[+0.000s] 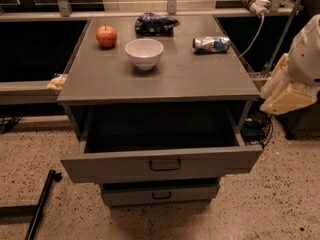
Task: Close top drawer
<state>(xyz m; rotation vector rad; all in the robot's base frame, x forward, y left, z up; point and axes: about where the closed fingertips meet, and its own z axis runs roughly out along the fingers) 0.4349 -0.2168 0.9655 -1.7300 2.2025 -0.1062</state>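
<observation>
The top drawer point(161, 164) is a wide grey metal drawer with a small black pull handle point(165, 164) at its centre. It stands pulled far out of the grey cabinet point(160, 81), and its inside looks dark and empty. My gripper point(284, 90), cream-coloured under a white arm, hangs at the right of the cabinet. It is higher than the cabinet top's right edge, above and behind the drawer's right front corner, and touches nothing.
On the cabinet top are a red apple point(106, 36), a white bowl point(144, 53), a dark blue bag point(154, 23) and a crushed can point(211, 44). A lower drawer point(160, 194) sits slightly out. Cables point(255, 126) lie at the right, and a black bar point(41, 203) lies on the floor at the left.
</observation>
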